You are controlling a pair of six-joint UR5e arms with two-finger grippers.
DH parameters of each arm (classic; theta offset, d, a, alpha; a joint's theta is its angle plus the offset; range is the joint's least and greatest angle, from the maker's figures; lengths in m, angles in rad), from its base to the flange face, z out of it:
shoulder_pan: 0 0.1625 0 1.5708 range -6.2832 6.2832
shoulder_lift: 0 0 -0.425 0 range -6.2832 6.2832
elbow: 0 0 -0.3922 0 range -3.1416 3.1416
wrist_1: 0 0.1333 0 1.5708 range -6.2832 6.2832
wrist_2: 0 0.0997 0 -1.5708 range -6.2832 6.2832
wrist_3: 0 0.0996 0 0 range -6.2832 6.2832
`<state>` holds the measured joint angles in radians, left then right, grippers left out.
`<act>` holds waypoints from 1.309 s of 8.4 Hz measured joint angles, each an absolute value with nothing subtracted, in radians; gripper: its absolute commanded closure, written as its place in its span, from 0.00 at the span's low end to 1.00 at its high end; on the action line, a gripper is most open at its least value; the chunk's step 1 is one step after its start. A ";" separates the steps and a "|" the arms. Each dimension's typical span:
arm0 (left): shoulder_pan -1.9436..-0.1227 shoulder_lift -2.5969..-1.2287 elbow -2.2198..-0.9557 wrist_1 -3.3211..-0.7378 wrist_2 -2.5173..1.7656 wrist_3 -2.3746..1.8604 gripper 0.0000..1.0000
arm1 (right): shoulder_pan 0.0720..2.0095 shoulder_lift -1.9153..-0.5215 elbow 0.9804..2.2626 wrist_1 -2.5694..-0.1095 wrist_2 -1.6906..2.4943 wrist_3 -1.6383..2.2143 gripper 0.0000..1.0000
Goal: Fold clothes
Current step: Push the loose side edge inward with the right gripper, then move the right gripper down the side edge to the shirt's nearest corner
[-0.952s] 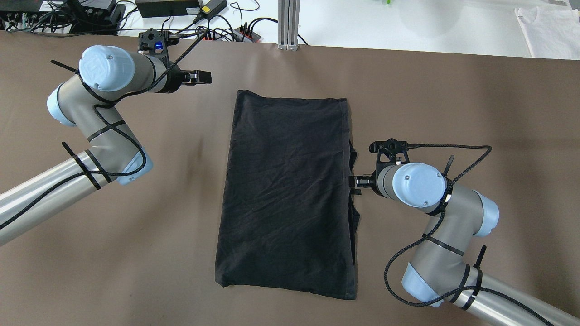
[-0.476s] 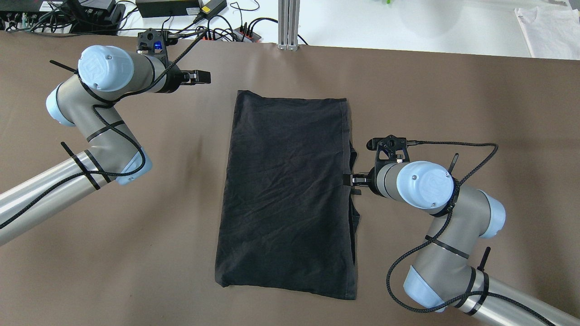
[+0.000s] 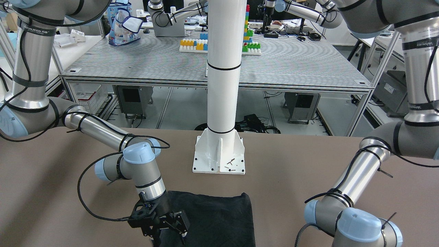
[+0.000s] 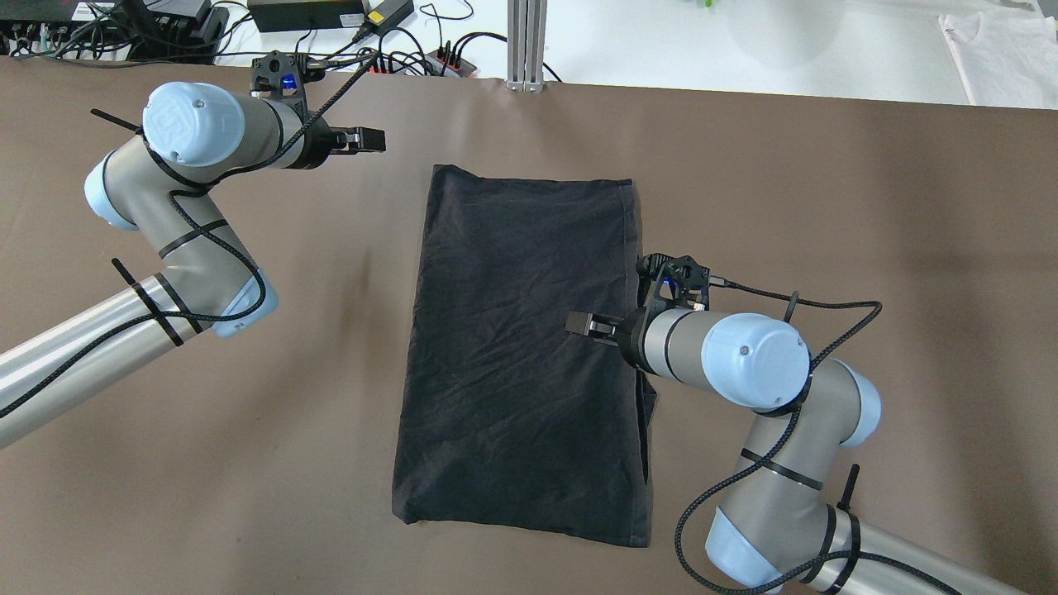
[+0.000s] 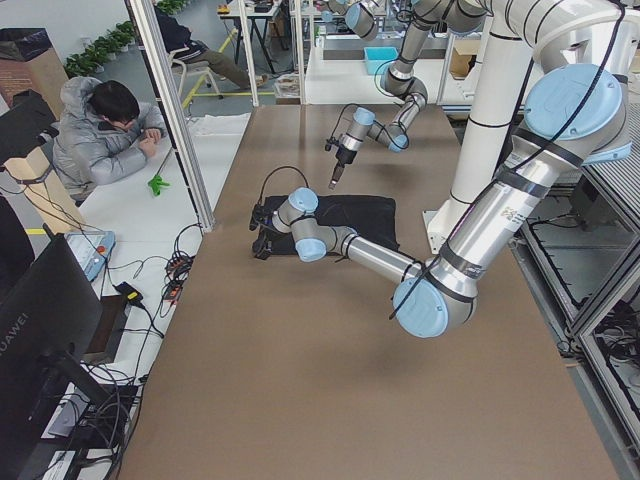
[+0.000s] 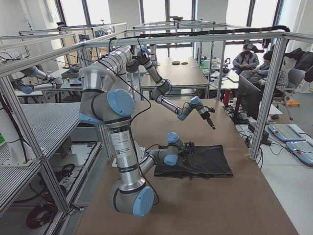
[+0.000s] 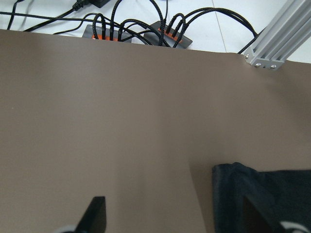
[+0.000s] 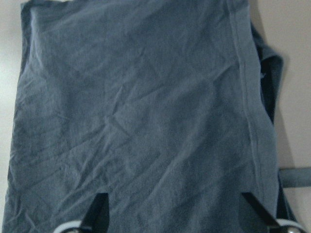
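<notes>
The black garment (image 4: 521,355) lies flat on the brown table as a folded rectangle, slightly wrinkled. It also shows in the front view (image 3: 219,216). My right gripper (image 4: 579,322) is open and empty well above the garment's right-centre part. In the right wrist view the garment (image 8: 146,97) fills the frame and the gripper (image 8: 177,213) has its fingers wide apart. My left gripper (image 4: 376,140) is open and empty over bare table, left of the garment's far left corner (image 7: 233,174).
The white pole's base plate (image 3: 219,154) stands on the robot's side of the garment. Cables and power strips (image 4: 446,58) and an aluminium post (image 4: 526,41) lie past the table's far edge. A white cloth (image 4: 1000,49) lies beyond the far right corner.
My right gripper has moved from the garment's right edge inward over the garment. The garment has kept its shape. The left arm has barely moved.
</notes>
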<state>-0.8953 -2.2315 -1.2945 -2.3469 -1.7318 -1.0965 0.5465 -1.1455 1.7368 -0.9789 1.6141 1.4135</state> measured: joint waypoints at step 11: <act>-0.893 -2.243 -1.287 -2.345 -1.711 -1.096 0.00 | 0.478 -1.241 1.673 -0.780 1.628 1.541 0.06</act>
